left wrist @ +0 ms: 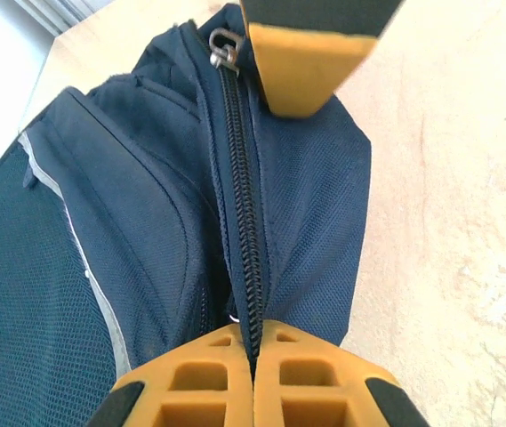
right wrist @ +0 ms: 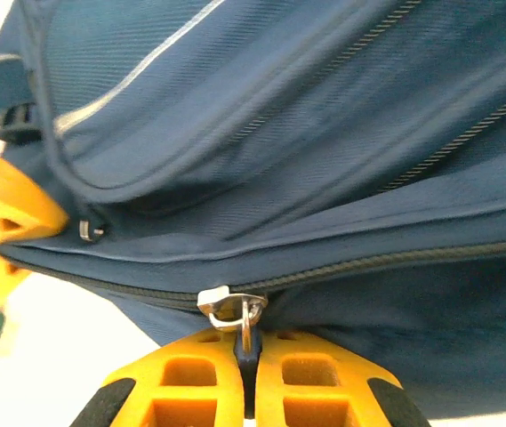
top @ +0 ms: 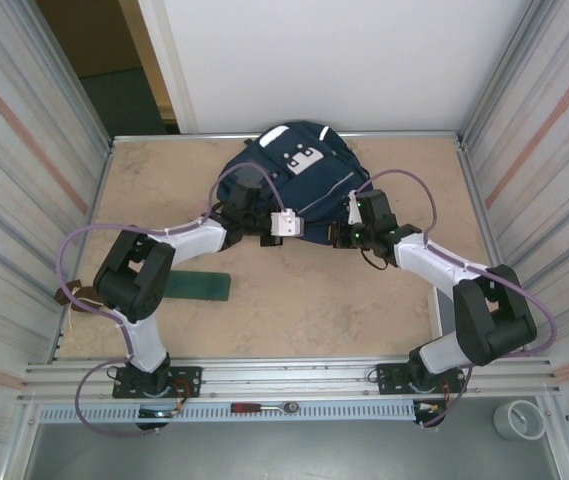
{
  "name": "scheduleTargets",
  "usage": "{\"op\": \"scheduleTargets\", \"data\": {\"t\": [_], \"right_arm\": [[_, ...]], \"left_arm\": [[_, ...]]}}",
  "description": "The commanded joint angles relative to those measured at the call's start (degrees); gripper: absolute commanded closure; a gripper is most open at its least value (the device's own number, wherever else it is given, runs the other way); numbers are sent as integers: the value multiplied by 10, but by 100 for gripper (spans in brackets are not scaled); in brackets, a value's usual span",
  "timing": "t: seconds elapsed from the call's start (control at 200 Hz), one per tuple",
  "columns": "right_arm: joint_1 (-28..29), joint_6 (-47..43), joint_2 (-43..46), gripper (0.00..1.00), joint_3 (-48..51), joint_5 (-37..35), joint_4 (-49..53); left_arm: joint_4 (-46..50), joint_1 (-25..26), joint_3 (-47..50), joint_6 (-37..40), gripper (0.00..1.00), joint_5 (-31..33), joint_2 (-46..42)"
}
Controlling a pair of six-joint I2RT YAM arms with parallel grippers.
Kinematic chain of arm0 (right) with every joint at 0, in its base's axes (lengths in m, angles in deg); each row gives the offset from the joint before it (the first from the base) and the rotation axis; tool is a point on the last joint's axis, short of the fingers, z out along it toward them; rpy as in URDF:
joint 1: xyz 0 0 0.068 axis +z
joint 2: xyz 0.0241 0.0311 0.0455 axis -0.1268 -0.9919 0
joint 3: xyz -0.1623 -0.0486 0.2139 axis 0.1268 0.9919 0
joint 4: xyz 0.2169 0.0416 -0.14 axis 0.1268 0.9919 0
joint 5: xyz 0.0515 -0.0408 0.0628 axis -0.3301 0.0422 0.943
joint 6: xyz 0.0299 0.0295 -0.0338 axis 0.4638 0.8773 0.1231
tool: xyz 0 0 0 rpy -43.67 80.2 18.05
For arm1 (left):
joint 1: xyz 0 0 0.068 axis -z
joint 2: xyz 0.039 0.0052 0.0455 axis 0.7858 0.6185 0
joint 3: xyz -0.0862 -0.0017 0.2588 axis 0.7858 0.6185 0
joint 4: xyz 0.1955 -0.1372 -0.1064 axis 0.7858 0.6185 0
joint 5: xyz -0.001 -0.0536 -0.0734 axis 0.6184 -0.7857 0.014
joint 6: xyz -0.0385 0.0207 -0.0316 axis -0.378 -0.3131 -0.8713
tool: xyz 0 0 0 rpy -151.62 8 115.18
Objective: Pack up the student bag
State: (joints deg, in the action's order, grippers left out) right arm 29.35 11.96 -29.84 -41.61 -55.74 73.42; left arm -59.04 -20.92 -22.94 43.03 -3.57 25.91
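Observation:
The student bag [top: 299,170], a navy-blue backpack with a white patch, lies at the far middle of the table. My left gripper [top: 302,238] is at its near edge. In the left wrist view that left gripper [left wrist: 253,345] is shut on the bag's fabric at the black zipper line [left wrist: 244,196]. My right gripper [top: 336,237] faces it from the right. Seen from the right wrist, the right gripper [right wrist: 248,347] is shut on the pull tab hanging from the metal zip slider [right wrist: 228,304]. The same zip slider [left wrist: 224,49] sits beside the right gripper's yellow fingers [left wrist: 301,62].
A flat dark-green item [top: 196,287] lies on the table near the left arm's elbow. A ratchet tool [top: 264,408] rests on the front rail, and a white cup [top: 519,420] stands at the bottom right. Metal walls enclose the table's left and right sides.

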Motion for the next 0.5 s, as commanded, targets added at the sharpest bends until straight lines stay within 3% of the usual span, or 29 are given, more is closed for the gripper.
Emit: {"op": "scheduleTargets", "data": {"t": [0.0,0.175,0.326,0.496], "right_arm": [[-38,-31,-12,100,-4,-26,72],[-34,-62,-5,100,-9,71,52],[-11,-58,1,100,-8,99,31],[22,-6,-3,100,-8,104,-23]], "left_arm": [[20,-42,0,12,100,30,-31],[23,-51,-6,14,100,32,-24],[33,-54,-15,16,97,51,-16],[51,-44,-9,-19,58,29,-48]]}}
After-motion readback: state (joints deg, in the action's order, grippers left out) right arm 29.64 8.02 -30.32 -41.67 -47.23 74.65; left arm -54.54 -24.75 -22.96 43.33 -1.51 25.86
